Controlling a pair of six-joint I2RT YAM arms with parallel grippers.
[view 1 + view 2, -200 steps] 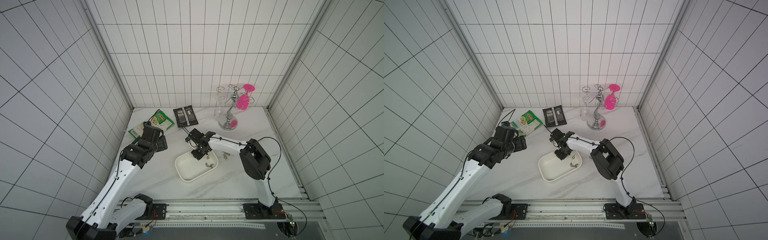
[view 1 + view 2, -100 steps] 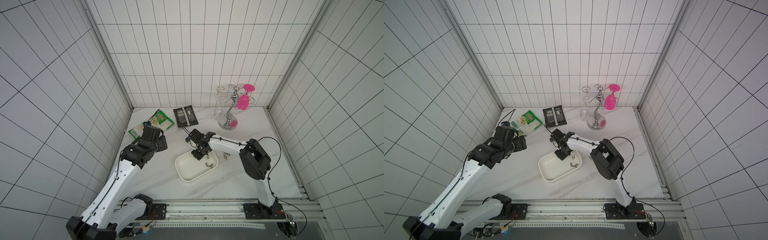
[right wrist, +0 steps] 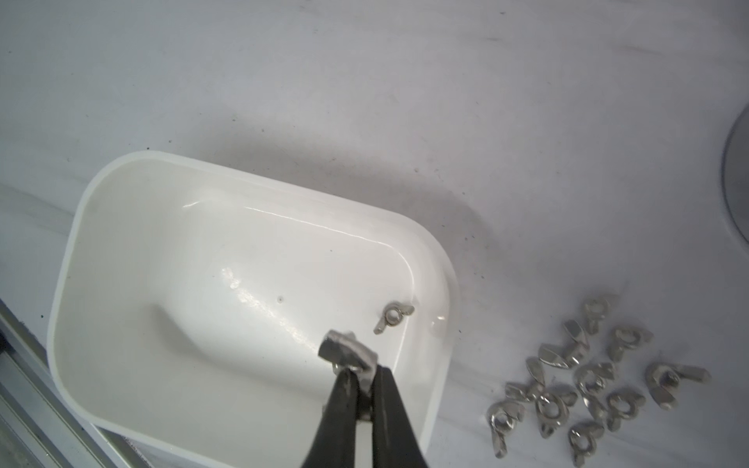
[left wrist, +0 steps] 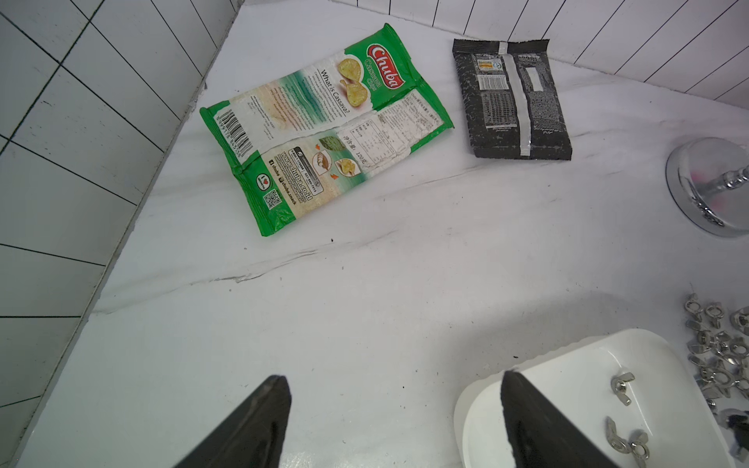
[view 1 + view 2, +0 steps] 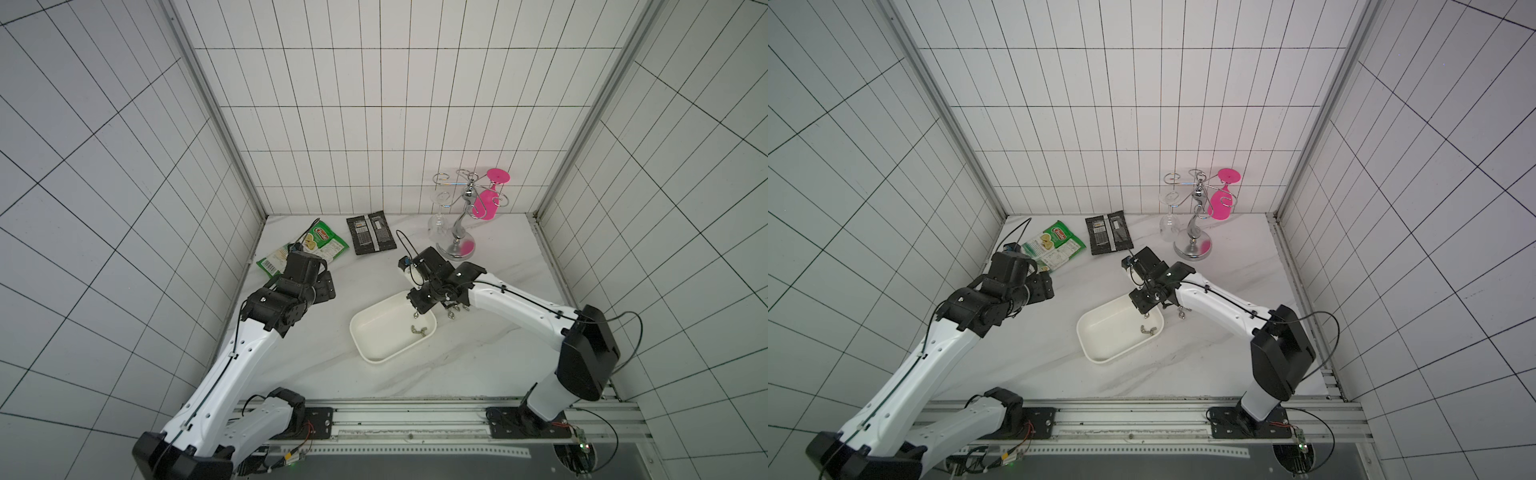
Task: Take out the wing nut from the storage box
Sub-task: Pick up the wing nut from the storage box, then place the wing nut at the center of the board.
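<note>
At the tip of my right gripper point(image 3: 364, 375), whose jaws have just pinched together, a wing nut point(image 3: 348, 350) is clamped. It hangs over the storage box point(image 3: 162, 263) floor, not yet past the rim. A second nut point(image 3: 394, 317) lies loose just beside it; a pile of nuts point(image 3: 587, 377) sits on the table point(image 3: 364, 81) outside. My left gripper point(image 4: 395, 389) hangs open. The grasp looks made; carrying it past the rim comes next.

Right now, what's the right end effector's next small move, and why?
Probably a carry to the right, past the rim. The right end effector is shut on a wing nut above the storage box, higher than the box wall that stands between it and the pile of wing nuts outside.
</note>
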